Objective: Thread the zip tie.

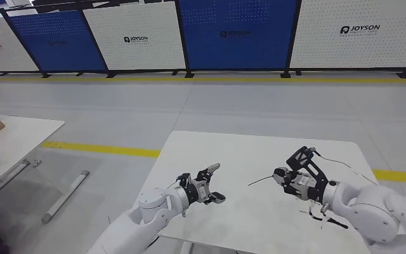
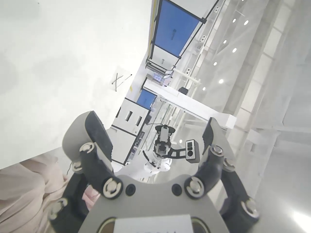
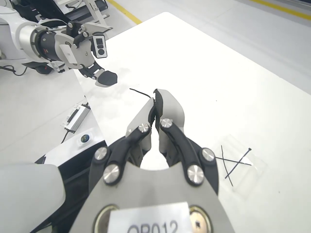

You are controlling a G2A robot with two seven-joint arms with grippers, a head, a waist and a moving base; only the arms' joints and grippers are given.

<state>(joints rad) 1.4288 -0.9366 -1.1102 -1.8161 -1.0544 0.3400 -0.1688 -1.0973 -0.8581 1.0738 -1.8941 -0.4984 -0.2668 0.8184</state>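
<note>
- The right gripper [image 3: 154, 98] is pinched shut on the tie [image 3: 139, 93]. It holds the tie above the counter [image 3: 206, 73], with a short thin end sticking out past the fingertips toward the left gripper [image 1: 216, 184].
- The left gripper hangs spread wide with nothing in it, near the tie's free end but apart from it.
- Three spare ties [image 3: 234, 163] lie crossed on the counter, well to the side of the right gripper.
- I cannot tell where the held tie's head sits, or which end is the one sticking out.
- Likely step: the left gripper has to take the free end so the tie can be bent round and fed through its own head.
- Risk: the free end is thin and springy. If the wide gripper closes a little off line, it will probably push the end aside rather than catch it.
- Risk: the right gripper holds the tie only at its very tips. A sideways tug from the other arm could twist the tie in that pinch or pull it out onto the counter.
- Risk: the two arms face each other closely, so a hurried approach could knock the fingers together.
- Risk: a poorly aligned tail would miss the head's small slot.
</note>
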